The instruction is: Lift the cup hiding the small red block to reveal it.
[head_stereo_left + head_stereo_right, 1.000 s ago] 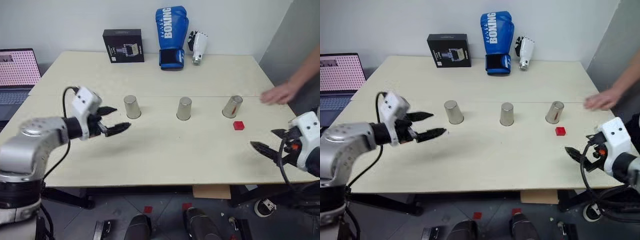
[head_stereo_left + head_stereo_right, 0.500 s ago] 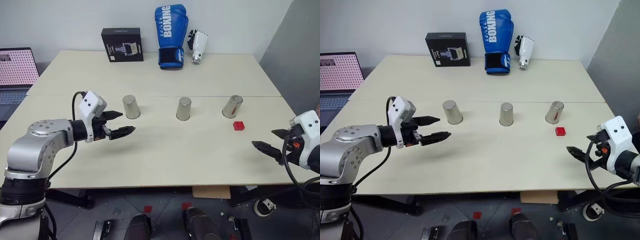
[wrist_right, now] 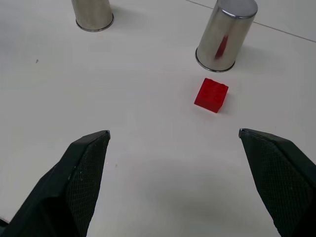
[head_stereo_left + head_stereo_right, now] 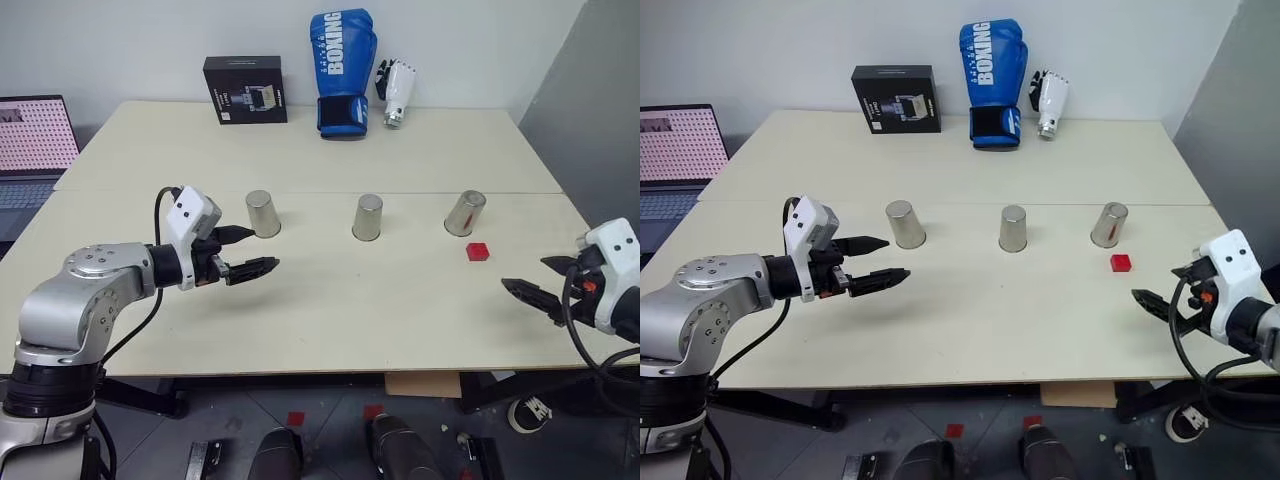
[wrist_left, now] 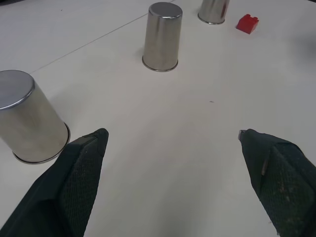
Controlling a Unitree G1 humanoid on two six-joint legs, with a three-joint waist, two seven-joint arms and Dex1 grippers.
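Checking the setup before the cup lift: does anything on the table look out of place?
Yes. The small red block lies in the open on the table, just in front of the right-hand cup, not hidden under any cup. All three cups stand upside down in a row, none tipped.

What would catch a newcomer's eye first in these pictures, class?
Three upturned silvery cups stand in a row across the middle of the table. A small red block lies in the open in front of the right-hand cup. A tall blue boxing glove stands at the far edge.
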